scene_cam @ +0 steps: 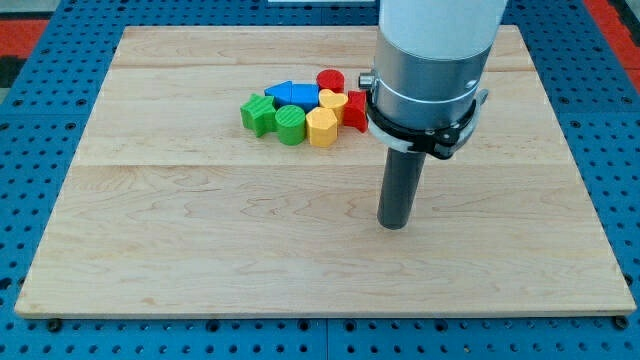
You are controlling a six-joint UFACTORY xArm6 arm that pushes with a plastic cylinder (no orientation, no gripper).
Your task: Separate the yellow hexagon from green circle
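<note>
My tip (394,225) rests on the bare desk (200,250); there is no gripper on this rig, only the plain rod, which holds nothing. The cluster lies toward the view's upper left of my tip, well apart. Nearest to it is the yellow hexagon (321,128), touching the green circle (290,124) on the far side from my tip. Behind them sit a yellow heart-like block (333,101), red blocks (352,108), two blue blocks (292,94) and a second green block (258,113). Judgement: a wedge into the seam from the view's bottom should drive the hexagon rightward without dragging the neighbours. No readable writing or labels.
</note>
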